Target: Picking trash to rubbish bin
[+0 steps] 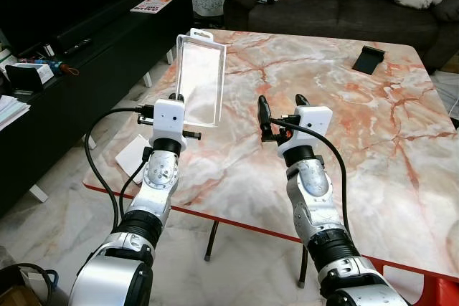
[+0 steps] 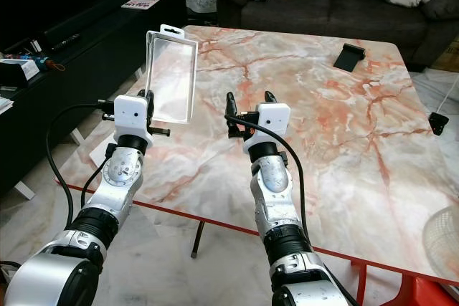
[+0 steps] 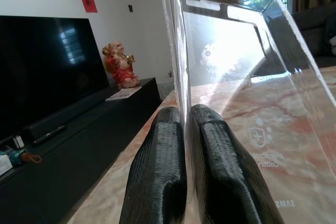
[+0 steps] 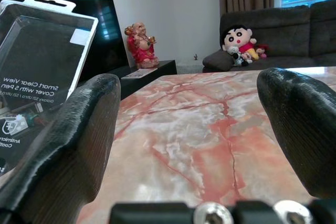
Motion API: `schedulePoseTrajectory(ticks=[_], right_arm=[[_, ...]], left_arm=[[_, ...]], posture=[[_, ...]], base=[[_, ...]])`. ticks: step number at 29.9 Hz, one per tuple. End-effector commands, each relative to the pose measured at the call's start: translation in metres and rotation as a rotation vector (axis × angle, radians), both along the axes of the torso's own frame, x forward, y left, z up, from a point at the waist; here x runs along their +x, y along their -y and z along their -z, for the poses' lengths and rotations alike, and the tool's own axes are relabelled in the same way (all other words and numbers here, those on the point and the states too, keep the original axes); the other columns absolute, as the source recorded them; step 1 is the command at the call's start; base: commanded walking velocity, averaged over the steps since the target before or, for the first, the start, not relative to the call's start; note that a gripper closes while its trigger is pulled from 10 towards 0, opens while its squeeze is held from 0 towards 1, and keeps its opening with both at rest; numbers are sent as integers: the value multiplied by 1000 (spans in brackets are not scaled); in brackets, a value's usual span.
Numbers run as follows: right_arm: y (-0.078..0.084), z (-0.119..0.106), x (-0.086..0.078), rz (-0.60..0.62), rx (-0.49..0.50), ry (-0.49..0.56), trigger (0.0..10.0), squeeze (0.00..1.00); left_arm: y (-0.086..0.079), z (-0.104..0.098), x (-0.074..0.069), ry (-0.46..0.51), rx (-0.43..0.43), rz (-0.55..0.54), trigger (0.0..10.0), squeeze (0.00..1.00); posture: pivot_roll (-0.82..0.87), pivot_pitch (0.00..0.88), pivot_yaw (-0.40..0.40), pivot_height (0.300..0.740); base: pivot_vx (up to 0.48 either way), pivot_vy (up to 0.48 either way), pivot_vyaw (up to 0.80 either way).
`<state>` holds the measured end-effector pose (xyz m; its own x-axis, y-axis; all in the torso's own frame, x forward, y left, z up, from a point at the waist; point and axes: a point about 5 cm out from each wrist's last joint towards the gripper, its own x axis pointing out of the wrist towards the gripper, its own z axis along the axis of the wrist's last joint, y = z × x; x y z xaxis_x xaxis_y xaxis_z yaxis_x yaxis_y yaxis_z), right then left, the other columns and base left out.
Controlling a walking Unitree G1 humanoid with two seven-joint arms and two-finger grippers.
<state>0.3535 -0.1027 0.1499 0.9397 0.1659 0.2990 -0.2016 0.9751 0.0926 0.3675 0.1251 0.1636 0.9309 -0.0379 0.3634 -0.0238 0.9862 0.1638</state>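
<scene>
Now, left gripper [image 1: 188,102]: closed on clear plastic package [image 1: 200,81], held upright above marble table [image 1: 373,141]; keep pinch firm while carrying
Right gripper [image 1: 281,109]: fingers apart, empty; keep it away from package

Two silver arms with black looping cables, white wrist housings, and ribbed black fingers [image 3: 157,177].

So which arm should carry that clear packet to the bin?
The left. Its hand is already shut on the clear plastic phone-case packet, held upright above the marble table; the right hand is open and holds nothing.
</scene>
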Motion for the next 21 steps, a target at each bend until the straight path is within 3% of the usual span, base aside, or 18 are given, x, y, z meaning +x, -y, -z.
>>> schedulePoseTrajectory(ticks=[1,5,13,21], right_arm=[[0,-3,1,6,10,10,10000,0],[0,-3,1,6,10,12,10000,0],[-1,-2,1,0,7,7,10000,0],[-1,-2,1,0,7,6,10000,0]], left_arm=[[0,-7,0,34,12,-4,10000,0],[0,-6,0,33,12,-5,10000,0],[-1,-5,1,30,9,-12,10000,0],[-1,-5,1,23,7,-16,10000,0]], posture=[[-78,9,40,740],[-77,10,40,740],[-76,10,39,740],[-77,7,37,740]], base=[[0,0,0],[0,0,0],[-241,0,0],[0,0,0]])
